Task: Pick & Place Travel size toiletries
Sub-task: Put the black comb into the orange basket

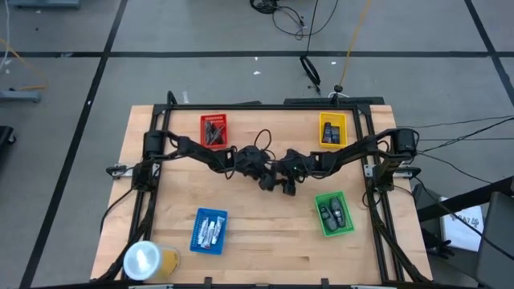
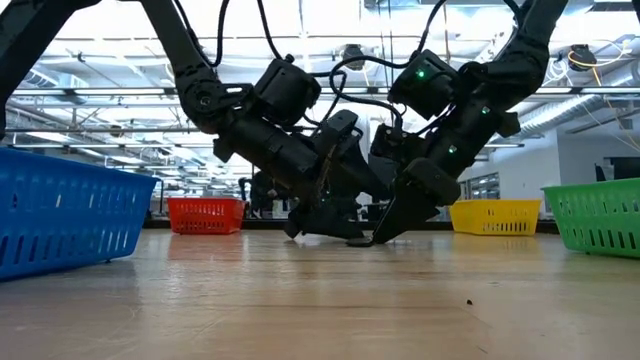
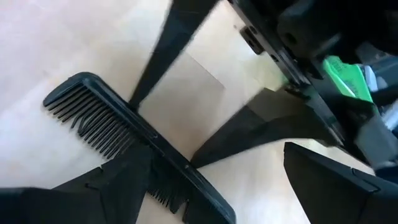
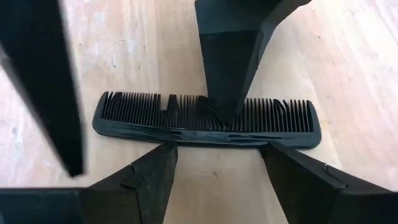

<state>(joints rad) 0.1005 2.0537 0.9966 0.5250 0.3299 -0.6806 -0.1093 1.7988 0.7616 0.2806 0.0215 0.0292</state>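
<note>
- A black comb [image 4: 205,124] lies flat on the wooden bench [image 1: 265,241] near its middle, between the four trays
- Left pincer [image 1: 265,178] is down at the comb with its fingers spread wide; one finger [image 3: 118,186] covers part of the comb's teeth, nothing gripped
- Right pincer [image 1: 287,186] meets it from the other side, fingers apart along the comb's spine, not closed on it
- In the right wrist view a finger [image 4: 227,56] of the left pincer presses on the comb's teeth
- Red tray [image 1: 214,130] holds dark sticks, blue tray [image 1: 209,231] white tubes, green tray [image 1: 334,213] dark oval pieces, yellow tray [image 1: 332,130] small dark pieces
- A yellowish roll [image 1: 148,260] stands at the bench's near left corner
</note>
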